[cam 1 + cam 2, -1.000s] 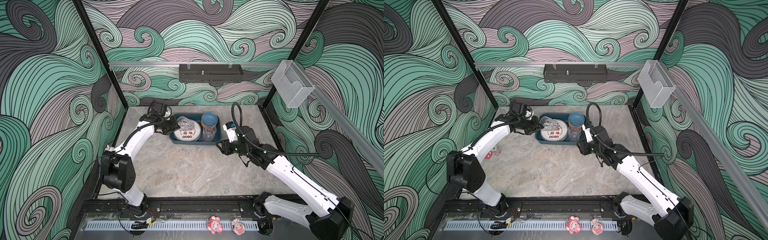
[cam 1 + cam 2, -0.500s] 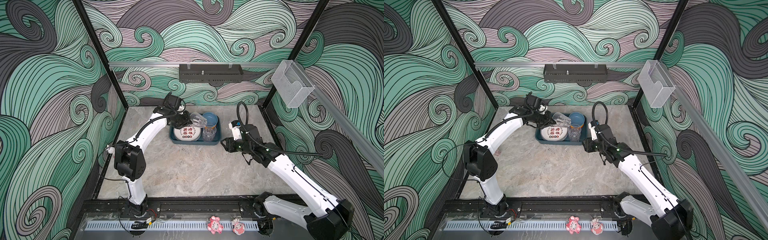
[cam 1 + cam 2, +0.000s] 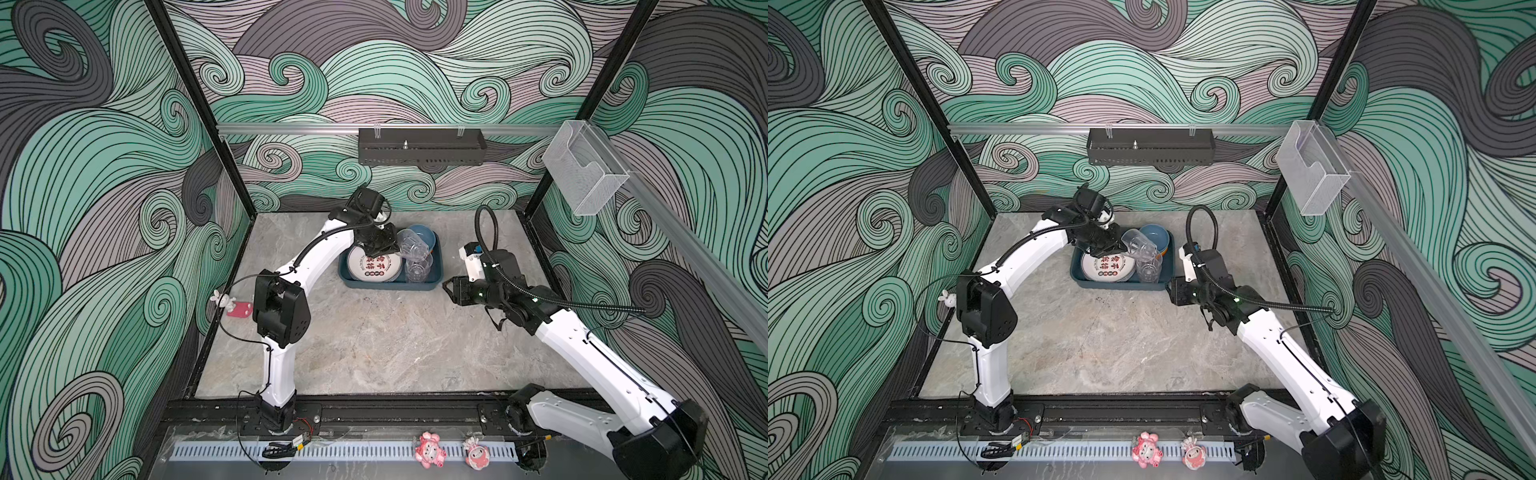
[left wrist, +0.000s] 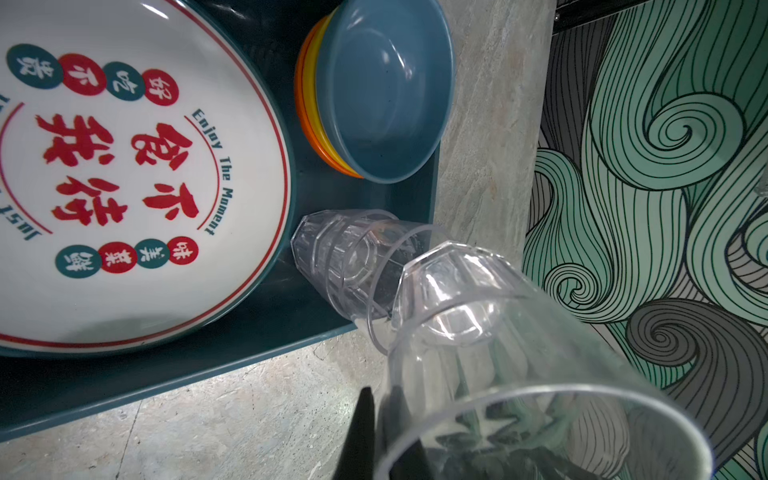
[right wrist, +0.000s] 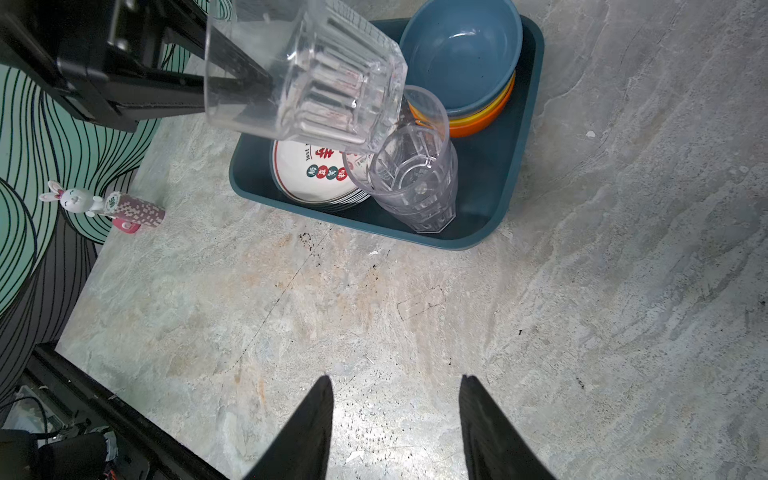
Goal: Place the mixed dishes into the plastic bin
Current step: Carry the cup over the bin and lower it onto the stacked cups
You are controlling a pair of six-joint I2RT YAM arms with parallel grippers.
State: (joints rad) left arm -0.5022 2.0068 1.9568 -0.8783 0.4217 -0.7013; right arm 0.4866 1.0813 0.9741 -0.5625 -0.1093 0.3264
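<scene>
The dark teal plastic bin (image 3: 390, 286) (image 3: 1121, 284) holds a white plate with red characters (image 3: 374, 266) (image 4: 124, 166), stacked bowls with a blue one on top (image 3: 422, 237) (image 5: 461, 54), and upright nested clear tumblers (image 3: 417, 270) (image 5: 415, 178). My left gripper (image 3: 384, 249) (image 4: 380, 395) is shut on the rim of another clear tumbler (image 3: 411, 245) (image 4: 498, 353) (image 5: 303, 79), one finger inside the wall and one outside. That tumbler is tilted, with its base just above the nested tumblers' mouth. My right gripper (image 3: 446, 286) (image 5: 397, 386) hangs open and empty over the table, right of the bin.
A white rabbit toy on a pink cylinder (image 3: 232, 305) (image 5: 104, 208) lies by the left wall. A black perforated tray (image 3: 419, 147) hangs on the back wall, a clear holder (image 3: 582, 170) on the right rail. Pink figurines (image 3: 430, 451) sit on the front rail.
My left arm has carried the tumbler rightward from the bin's left side across the plate to over the nested tumblers. The right arm has barely shifted.
</scene>
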